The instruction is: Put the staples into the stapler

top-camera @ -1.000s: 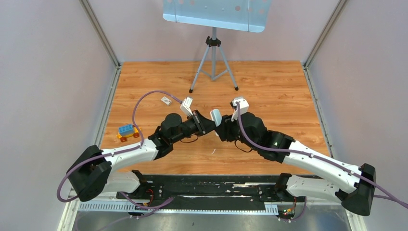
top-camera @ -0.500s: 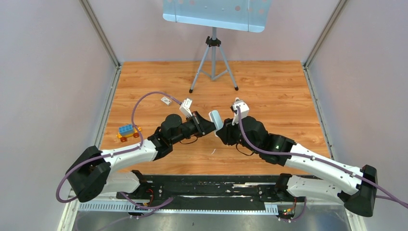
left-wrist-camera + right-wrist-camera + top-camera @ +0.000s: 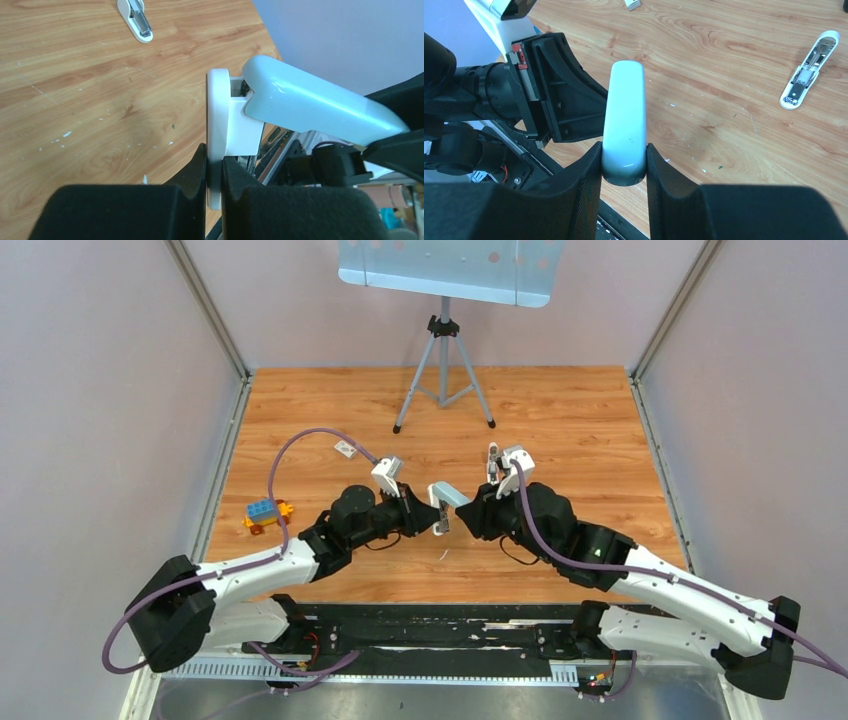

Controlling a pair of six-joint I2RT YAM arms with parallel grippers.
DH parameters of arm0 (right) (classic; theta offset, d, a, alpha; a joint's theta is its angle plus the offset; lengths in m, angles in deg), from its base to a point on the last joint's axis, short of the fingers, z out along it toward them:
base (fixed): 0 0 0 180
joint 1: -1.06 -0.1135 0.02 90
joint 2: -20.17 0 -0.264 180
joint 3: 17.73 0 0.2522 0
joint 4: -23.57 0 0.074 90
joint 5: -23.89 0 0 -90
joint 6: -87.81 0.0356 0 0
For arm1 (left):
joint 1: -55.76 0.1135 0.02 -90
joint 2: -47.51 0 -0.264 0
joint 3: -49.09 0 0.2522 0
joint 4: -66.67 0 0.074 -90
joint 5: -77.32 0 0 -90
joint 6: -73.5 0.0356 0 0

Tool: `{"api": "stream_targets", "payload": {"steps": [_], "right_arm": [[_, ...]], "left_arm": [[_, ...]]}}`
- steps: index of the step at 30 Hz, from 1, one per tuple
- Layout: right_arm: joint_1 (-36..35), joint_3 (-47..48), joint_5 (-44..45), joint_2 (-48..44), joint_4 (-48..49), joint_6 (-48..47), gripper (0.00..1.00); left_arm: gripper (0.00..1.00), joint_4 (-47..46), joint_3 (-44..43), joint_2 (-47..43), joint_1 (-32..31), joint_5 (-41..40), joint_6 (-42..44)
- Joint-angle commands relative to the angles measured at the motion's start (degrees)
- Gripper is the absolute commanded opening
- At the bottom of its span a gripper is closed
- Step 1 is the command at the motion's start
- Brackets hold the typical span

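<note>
Slim grey-blue hinged stapler [image 3: 445,499] | left gripper [image 3: 215,167] clamps white base, right gripper [image 3: 624,162] clamps blue top | risk: uneven pulling twists hinge, base slips.

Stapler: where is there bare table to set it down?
Widest bare wood: the table's right side, between tripod and right rail. Also far-left corner beyond the white carton. Crowded: centre, where left gripper and right gripper hold the stapler, and by the toy car.
</note>
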Motion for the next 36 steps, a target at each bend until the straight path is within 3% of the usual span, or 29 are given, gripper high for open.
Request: {"api": "stream_targets", "payload": {"steps": [1, 16, 22, 28, 30, 33, 36], "right_arm": [[0.1, 4.4, 5.3, -1.0, -4.1, -3.7, 0.13], [10.5, 11.7, -5.7, 1.7, -5.5, -9.5, 0.14], [14.1, 14.0, -9.6, 3.4, -5.2, -11.9, 0.15], [15.4, 14.7, -11.2, 6.7, -5.0, -12.9, 0.16], [15.4, 14.5, -11.0, 7.0, -5.0, -12.4, 0.23], [15.4, 13.4, -10.3, 5.8, -5.0, -9.8, 0.44], [15.4, 11.4, -9.2, 3.2, -4.5, -6.9, 0.58]], "left_arm": [[0.00, 4.2, 1.9, -1.9, 1.0, -3.4, 7.7], [0.00, 4.5, 6.8, -6.6, 0.7, -1.0, 19.3], [0.00, 3.3, 6.6, -3.8, 0.5, 0.4, 23.9], [0.00, 1.5, 6.7, -1.5, 0.5, 1.0, 23.2], [0.00, 2.1, 6.3, -1.5, 0.5, -0.6, 20.3], [0.00, 4.2, 4.4, -0.8, 0.5, -1.5, 15.9], [0.00, 3.7, 3.3, -0.3, 0.5, -1.8, 9.9]]}}
